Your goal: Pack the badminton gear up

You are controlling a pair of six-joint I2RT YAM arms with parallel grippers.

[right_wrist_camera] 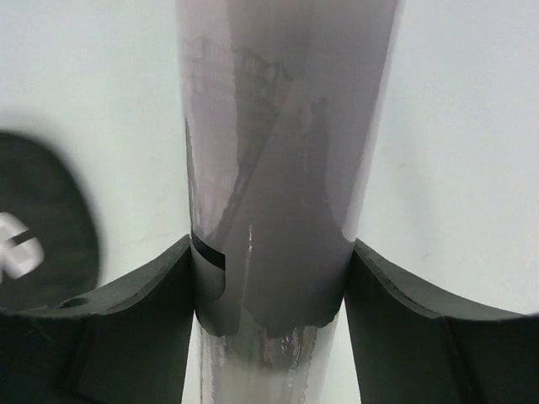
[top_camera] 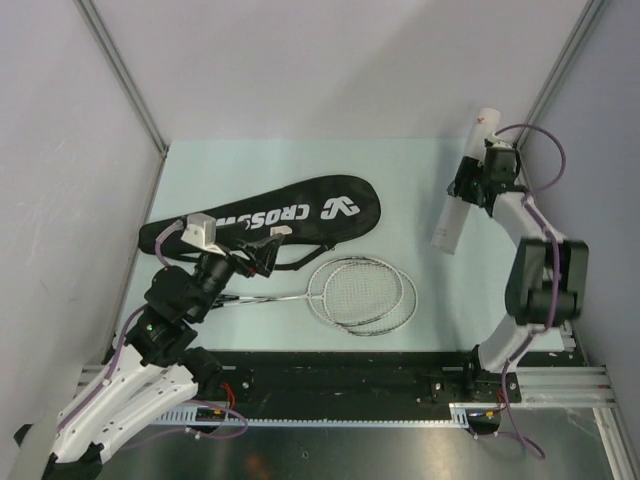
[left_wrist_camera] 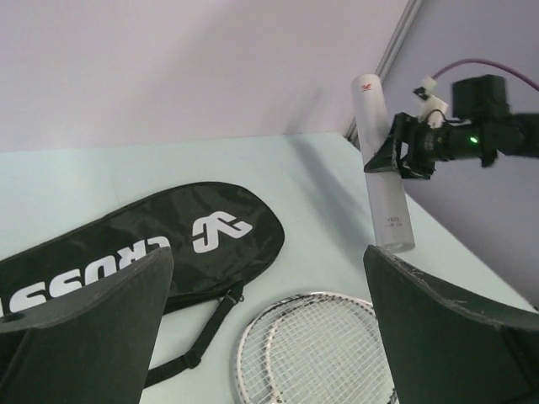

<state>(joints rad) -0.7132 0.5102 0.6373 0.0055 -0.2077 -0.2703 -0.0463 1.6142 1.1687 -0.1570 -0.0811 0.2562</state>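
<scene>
Step looks like stowing the tube. Right gripper (top_camera: 478, 182) is clamped around the tube (top_camera: 447, 224), tilted, at 2 o'clock on the bench (top_camera: 250, 165). Left gripper (top_camera: 258, 252) is spread wide and empty at 9 o'clock by the bag (top_camera: 300, 215), rackets (top_camera: 362, 292) beside it. Next move probably stands the tube upright on the bench.

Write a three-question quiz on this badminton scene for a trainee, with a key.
1. True or false: the two rackets lie outside the bag, with their heads overlapping.
2. What is the right gripper shut on? A: a racket. B: the white tube. C: the bag.
3. Fill in the word: the left gripper holds nothing and its jaws stand ____.
Key: 1 true; 2 B; 3 open.
</scene>
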